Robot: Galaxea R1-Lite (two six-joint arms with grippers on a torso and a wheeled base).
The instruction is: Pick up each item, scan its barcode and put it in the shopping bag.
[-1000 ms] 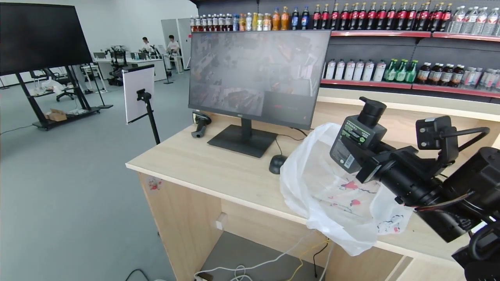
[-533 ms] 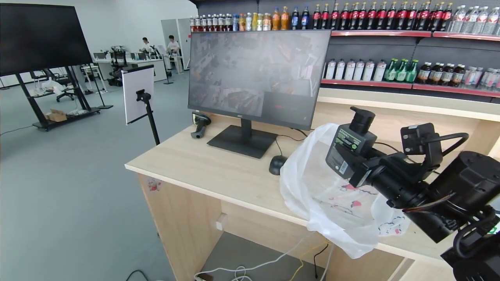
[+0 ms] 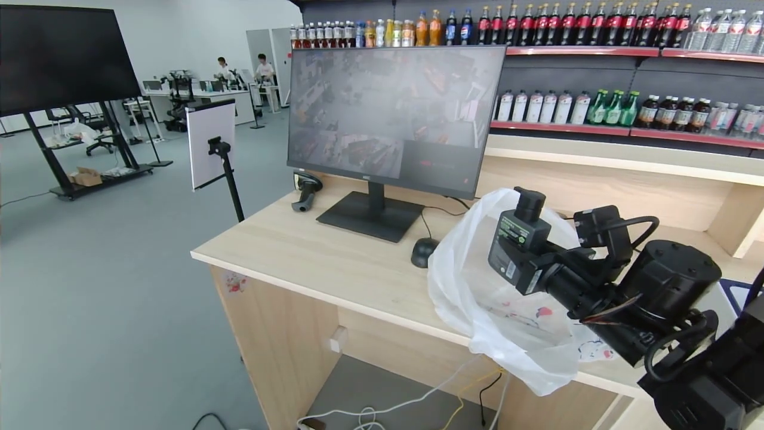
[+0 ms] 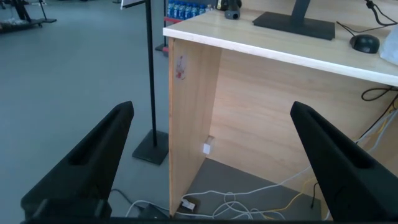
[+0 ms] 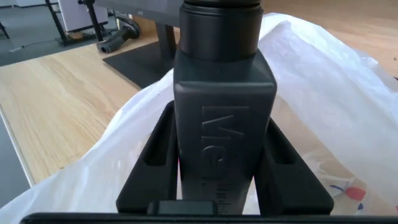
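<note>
Clamps the right gripper (image 3: 533,273) on a dark bottle (image 3: 514,237), one finger against each flank, cap above the claw, with the arm stretched out behind it. Holds the left gripper (image 4: 211,113) agape, with its fingers (image 4: 93,155) spread wide.

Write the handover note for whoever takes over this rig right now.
Right tool: shut on the dark pump bottle, held over the shopping bag on the counter.
Left tool: open, empty, low in front of the counter.
Scanner lies beside the monitor.
Done: bottle picked up; the scan cannot be confirmed.
Left: lower the bottle into the bag and release.
</note>
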